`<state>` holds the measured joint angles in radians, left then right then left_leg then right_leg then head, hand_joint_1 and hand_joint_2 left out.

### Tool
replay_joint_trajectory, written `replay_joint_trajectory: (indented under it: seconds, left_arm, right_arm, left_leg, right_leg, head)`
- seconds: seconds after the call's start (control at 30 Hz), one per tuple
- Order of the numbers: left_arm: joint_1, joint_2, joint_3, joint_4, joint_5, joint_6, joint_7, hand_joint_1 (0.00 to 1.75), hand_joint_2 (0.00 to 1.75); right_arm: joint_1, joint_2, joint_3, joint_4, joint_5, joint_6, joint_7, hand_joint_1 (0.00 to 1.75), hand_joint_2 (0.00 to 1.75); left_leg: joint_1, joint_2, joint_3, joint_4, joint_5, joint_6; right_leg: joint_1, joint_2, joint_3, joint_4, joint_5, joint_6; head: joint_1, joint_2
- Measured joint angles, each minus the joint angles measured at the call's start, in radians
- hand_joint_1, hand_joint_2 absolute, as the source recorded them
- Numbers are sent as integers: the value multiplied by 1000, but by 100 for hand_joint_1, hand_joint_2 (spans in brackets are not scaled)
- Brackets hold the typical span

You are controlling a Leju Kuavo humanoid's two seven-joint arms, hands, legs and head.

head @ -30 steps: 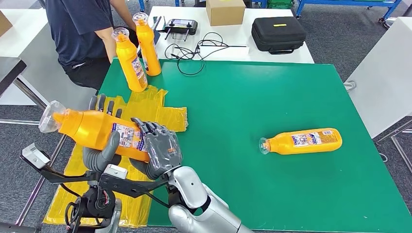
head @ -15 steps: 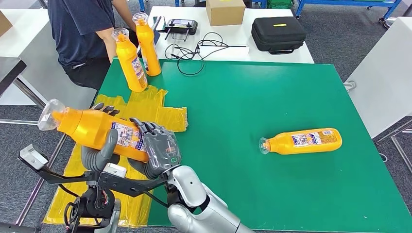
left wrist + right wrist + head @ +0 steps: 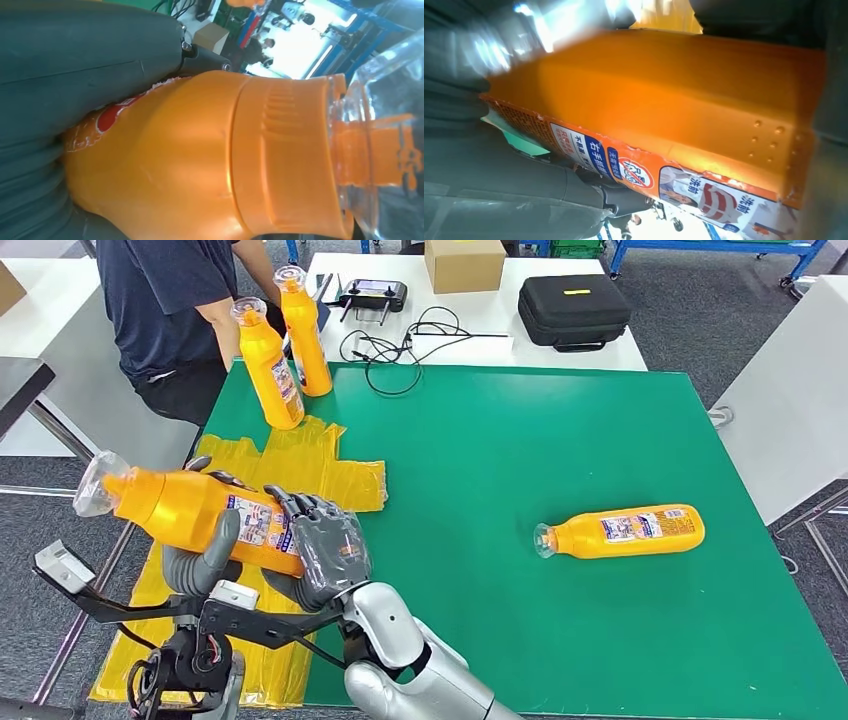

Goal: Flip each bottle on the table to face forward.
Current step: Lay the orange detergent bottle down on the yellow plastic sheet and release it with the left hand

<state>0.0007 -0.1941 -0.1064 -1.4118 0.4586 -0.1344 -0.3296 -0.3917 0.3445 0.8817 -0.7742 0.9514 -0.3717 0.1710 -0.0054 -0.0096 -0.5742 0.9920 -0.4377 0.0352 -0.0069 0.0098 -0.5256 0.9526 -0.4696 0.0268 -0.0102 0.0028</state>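
Head view: both hands are on one orange plastic bottle with a clear cap (image 3: 190, 512), held off the table over the yellow plastic sheet (image 3: 330, 478) at the near-left corner of the green table (image 3: 560, 430). Left hand (image 3: 198, 558) wraps the shoulder end, thumb up across the body; right hand (image 3: 325, 552) clamps the base end, fingers curled over the label. Bottle lies roughly horizontal, cap pointing left and slightly up, out past the table edge.

Left wrist view shows the orange shoulder and the clear cap (image 3: 385, 125) clear of the fingers. Good, don't load the cap.

Judgement for the flip: rotate about the long axis with one hand carrying while the other regrips; never loosen both at once. Bring it inboard before setting down, since the cap overhangs the edge.

Other work: orange bottle lying on its side (image 3: 620, 531) well to the right, label up. Two upright orange bottles (image 3: 285, 345) at the far-left corner beside a person (image 3: 175, 300).
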Motion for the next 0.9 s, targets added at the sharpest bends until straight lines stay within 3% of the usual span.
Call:
replay_joint_trajectory:
  seconds: [0.27, 0.3, 0.33, 0.4, 0.43, 0.47, 0.67, 0.9]
  left_arm:
    - [29, 0, 90, -2, -68, -38, -22, 175, 175]
    - [29, 0, 95, -1, -70, -39, -22, 175, 175]
    - [30, -1, 98, 1, -72, -41, -22, 175, 175]
    - [30, -2, 104, 2, -75, -41, -22, 175, 175]
    - [30, -2, 109, 2, -81, -36, -24, 175, 175]
    - [30, -2, 115, 4, -91, -27, -28, 175, 175]
    - [32, 19, 213, 106, -191, 20, -122, 175, 175]
    - [33, 52, 267, 229, -271, 28, -180, 175, 175]
  right_arm:
    - [0, 1, -36, 22, 21, -28, -43, 175, 175]
    - [0, 1, -36, 24, 22, -29, -44, 150, 175]
    - [0, 1, -37, 26, 22, -29, -45, 106, 175]
    - [0, 1, -37, 28, 20, -31, -47, 19, 87]
    - [0, 1, -39, 29, 14, -36, -50, 0, 44]
    - [1, 1, -45, 29, 3, -45, -59, 0, 0]
    - [16, -6, -175, -11, -101, -121, -213, 0, 0]
    - [106, -62, -337, -222, -159, -129, -284, 0, 0]
  left_leg:
    - [0, 0, 0, 0, 0, 0]
    - [0, 0, 0, 0, 0, 0]
    - [0, 0, 0, 0, 0, 0]
    - [0, 0, 0, 0, 0, 0]
    - [0, 0, 0, 0, 0, 0]
    - [0, 0, 0, 0, 0, 0]
    - [0, 0, 0, 0, 0, 0]
    - [0, -1, 0, 0, 0, 0]
  right_leg:
    - [0, 0, 0, 0, 0, 0]
    - [0, 0, 0, 0, 0, 0]
    - [0, 0, 0, 0, 0, 0]
    - [0, 0, 0, 0, 0, 0]
    - [0, 0, 0, 0, 0, 0]
    - [0, 0, 0, 0, 0, 0]
    - [0, 0, -1, 0, 0, 0]
    - [0, -1, -1, 0, 0, 0]
  head:
    - [0, 0]
    - [0, 0]
    - [0, 0]
    - [0, 0]
    - [0, 0]
    - [0, 0]
    - [-1, 0]
    - [0, 0]
